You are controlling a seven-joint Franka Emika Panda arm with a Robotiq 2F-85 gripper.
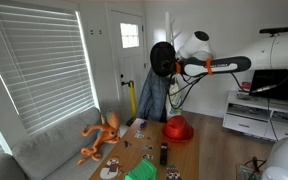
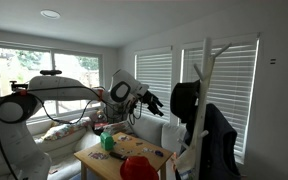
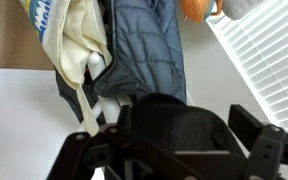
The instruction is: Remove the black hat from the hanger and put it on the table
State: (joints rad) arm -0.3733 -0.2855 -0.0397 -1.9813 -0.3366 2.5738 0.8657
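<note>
The gripper is wide open close to the black hat, which hangs high on the hanger; next it must move in, pinch the hat and lift it off.

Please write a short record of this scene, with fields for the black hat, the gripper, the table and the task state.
black hat: on the hanger, above the blue jacket
gripper: open, raised to hat height; in the wrist view the hat lies between its fingers
table: holds a red hat and small objects
task state: black hat not yet removed
</note>
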